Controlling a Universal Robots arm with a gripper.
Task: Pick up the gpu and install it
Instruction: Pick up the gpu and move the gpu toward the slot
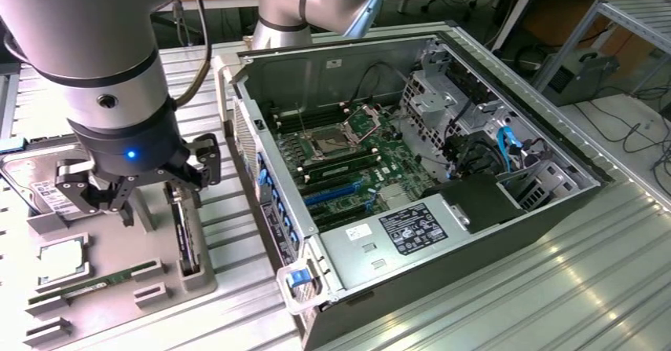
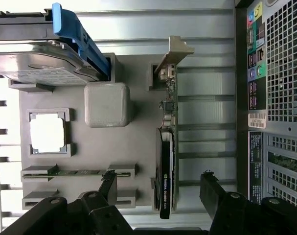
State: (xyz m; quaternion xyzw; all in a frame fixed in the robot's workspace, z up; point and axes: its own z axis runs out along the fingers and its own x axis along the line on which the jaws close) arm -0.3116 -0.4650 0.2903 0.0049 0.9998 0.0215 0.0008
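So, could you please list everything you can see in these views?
gpu: one, dark, standing on edge in the tray
hard drive: one, silver, at one end of the tray
processor: one, silver, in a tray recess
memory stick: one, green, in a tray slot
tray: one, grey, beside the case
computer case: one, black, open, exterior view's right
gripper: one, black, open, over the gpu

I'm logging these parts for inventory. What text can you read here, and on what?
"NVIDIA" on the gpu, along its black edge; the words after it are blurred.
Too small to read: the power supply label.
Too small to read: the hard drive label.
Too small to read: the computer case rear stickers.
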